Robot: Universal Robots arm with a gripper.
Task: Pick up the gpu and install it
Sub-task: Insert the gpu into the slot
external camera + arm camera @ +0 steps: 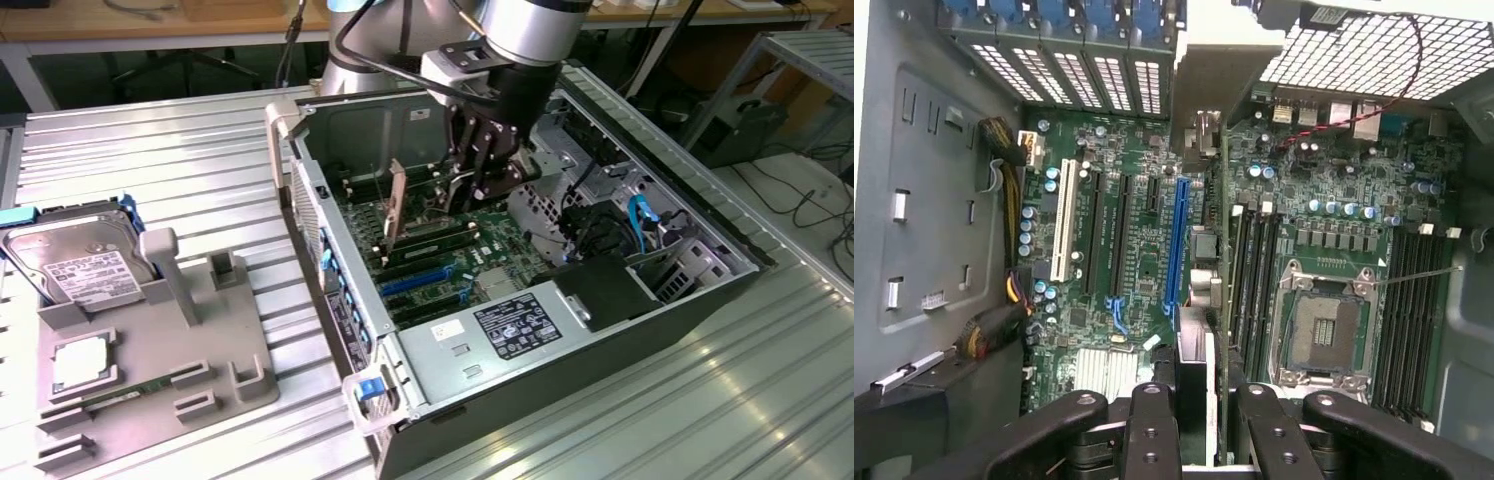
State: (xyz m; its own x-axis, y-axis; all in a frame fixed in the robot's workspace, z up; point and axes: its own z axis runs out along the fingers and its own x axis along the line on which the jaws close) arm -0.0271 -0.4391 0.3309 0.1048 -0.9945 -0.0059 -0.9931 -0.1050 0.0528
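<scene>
Item: open black desktop computer case, lying on its side on the ribbed silver metal counter, green motherboard exposed.

Item: robot arm's black pincer, reaching down into the case. Its fingers are partly closed on the gpu, a thin green circuit-board card with a silver metal end bracket. The card is held edge-on and upright above the motherboard. In the wrist view it lies close along the long blue expansion slot; whether it is seated cannot be told.

Item: grey moulded parts tray, on the counter at the exterior view's left, well apart from the case. It carries a silver boxy hard drive with a white label, a small silver square chip, and a narrow green memory stick.
</scene>
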